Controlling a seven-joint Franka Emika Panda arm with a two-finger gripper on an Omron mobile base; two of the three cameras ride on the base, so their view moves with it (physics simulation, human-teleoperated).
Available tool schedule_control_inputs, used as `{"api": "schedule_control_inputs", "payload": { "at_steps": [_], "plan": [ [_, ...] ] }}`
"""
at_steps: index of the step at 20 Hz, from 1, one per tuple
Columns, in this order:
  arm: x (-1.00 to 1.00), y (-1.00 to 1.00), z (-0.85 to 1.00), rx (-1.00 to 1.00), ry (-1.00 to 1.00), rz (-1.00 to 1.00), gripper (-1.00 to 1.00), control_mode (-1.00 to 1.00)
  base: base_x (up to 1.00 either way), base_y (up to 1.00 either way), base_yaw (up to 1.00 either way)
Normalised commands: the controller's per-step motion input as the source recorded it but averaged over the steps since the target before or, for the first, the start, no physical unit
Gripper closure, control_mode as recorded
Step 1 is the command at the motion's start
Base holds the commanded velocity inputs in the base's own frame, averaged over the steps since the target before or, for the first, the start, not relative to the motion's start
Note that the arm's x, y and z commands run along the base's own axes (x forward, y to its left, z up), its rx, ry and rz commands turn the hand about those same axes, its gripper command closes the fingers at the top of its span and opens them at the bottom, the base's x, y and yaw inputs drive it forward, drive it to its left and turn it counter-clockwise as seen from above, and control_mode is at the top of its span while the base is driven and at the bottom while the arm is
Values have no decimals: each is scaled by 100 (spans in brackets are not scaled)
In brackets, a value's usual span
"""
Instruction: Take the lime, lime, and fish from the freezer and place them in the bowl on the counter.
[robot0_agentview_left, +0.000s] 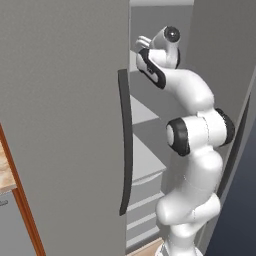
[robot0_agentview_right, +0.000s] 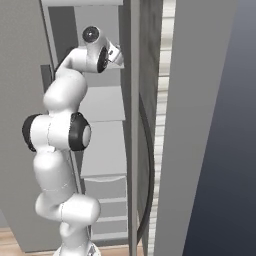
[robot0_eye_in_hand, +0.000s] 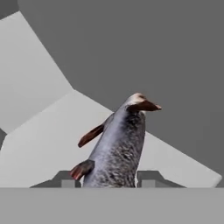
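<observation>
Our two-finger gripper (robot0_eye_in_hand: 103, 179) is clamped on the slim dark grey speckled fish (robot0_eye_in_hand: 118, 146), lower body between the tips, head up. We judge it light, stiff, slippery; mid-body grip suits. It sits inside the plain grey freezer (robot0_agentview_left: 60, 125), above a pale shelf (robot0_eye_in_hand: 48, 144).

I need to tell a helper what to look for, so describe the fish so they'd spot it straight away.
Look inside the open grey freezer, above a pale upper shelf. The fish sits between the hand's closed fingertips: slim, speckled dark grey, with reddish-brown fins.
</observation>
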Motion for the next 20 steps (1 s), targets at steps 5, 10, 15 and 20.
{"api": "schedule_control_inputs", "payload": {
  "at_steps": [5,10,15,20],
  "plan": [
    [-100,-15,74,7,-33,0,100,-100,0,0,0],
    [-100,-14,-1,4,-8,0,100,-100,0,0,0],
    [-100,-2,-2,5,23,-3,100,-100,0,0,0],
    [-100,-5,-52,7,37,-1,100,-100,0,0,0]
  ]
}}
